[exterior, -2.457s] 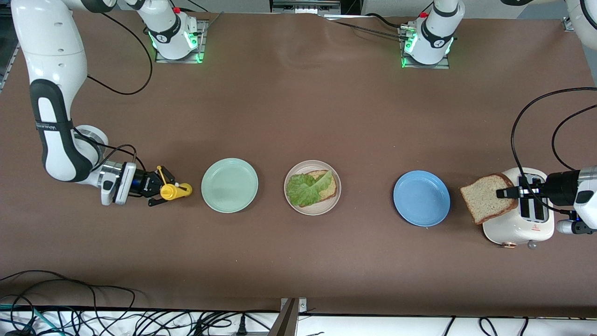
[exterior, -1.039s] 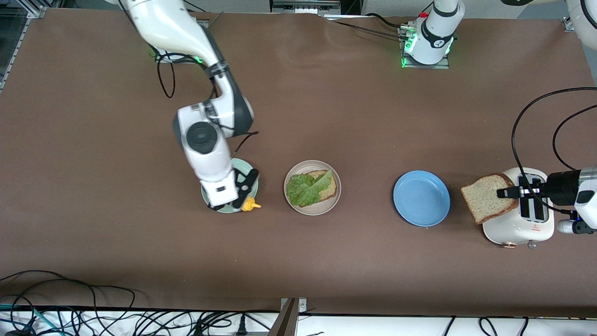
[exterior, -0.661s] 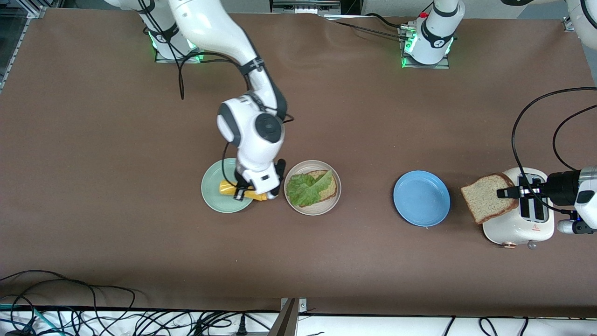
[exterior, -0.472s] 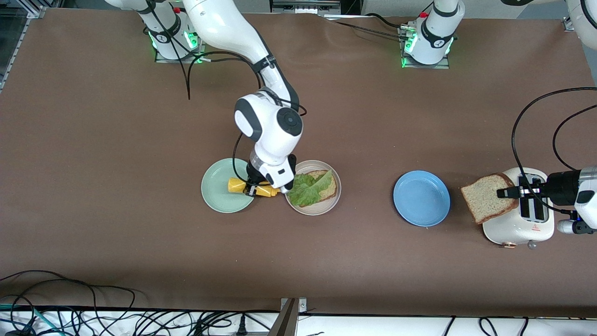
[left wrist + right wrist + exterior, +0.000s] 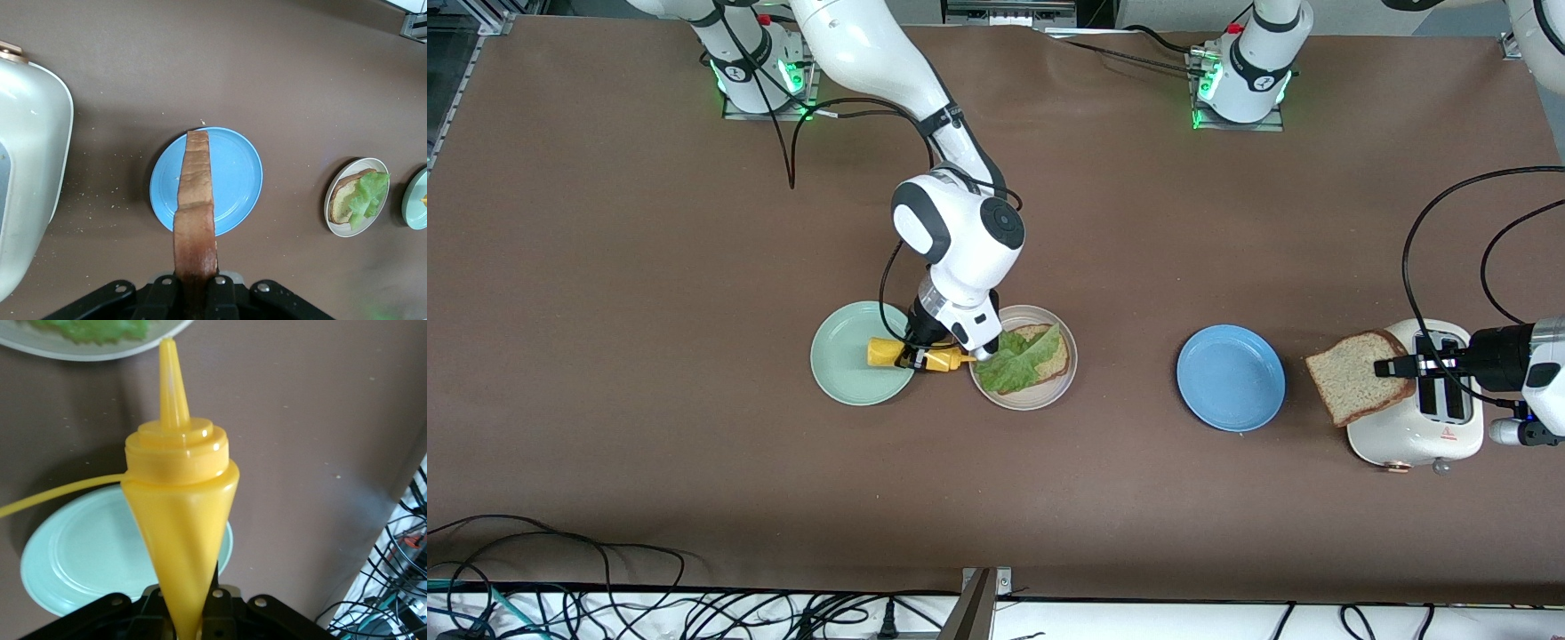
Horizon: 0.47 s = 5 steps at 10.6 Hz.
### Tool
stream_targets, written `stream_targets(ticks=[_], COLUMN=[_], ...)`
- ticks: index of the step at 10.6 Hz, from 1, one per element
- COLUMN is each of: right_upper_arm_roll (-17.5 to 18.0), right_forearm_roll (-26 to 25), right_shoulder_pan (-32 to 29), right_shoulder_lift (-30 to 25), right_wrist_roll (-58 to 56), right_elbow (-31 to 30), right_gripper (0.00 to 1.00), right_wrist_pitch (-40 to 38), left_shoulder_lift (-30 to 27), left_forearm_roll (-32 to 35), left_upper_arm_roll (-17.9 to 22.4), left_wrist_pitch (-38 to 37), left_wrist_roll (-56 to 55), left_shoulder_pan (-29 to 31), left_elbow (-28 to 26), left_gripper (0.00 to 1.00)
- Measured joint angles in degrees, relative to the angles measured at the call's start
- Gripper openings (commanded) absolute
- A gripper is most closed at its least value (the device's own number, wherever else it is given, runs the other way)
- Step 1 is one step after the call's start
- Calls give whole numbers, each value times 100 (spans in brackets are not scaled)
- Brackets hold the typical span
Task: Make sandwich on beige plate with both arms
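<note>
Right gripper (image 5: 927,356) clamped on yellow squeeze bottle (image 5: 914,356), nozzle at rim of beige plate (image 5: 1064,384), over gap beside mint-green plate (image 5: 838,384). Plate holds bread slice and lettuce (image 5: 1009,360). Risk: squeezing early drops sauce on table. Left gripper (image 5: 1405,365) pinches second bread slice (image 5: 1352,378) by its edge above toaster (image 5: 1400,436); thin hold, slice may sag or slip

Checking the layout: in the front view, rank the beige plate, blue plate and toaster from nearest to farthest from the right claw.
1. beige plate, just beside the right claw
2. blue plate, toward the left arm's end
3. toaster, at the left arm's end
</note>
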Motion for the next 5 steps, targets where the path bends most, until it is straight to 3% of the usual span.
stream_targets(ticks=[5], right_upper_arm_roll=[-157], right_forearm_roll=[1878], right_shoulder_pan=[-1030], right_shoulder_lift=[-721], right_wrist_roll=[-288], right_elbow=[191], right_gripper=[0], right_wrist_pitch=[-6], left_shoulder_lift=[0], left_forearm_roll=[0], left_upper_arm_roll=[-1], left_wrist_pitch=[-1], left_wrist_roll=[0], left_shoulder_pan=[0], left_elbow=[0], left_gripper=[0])
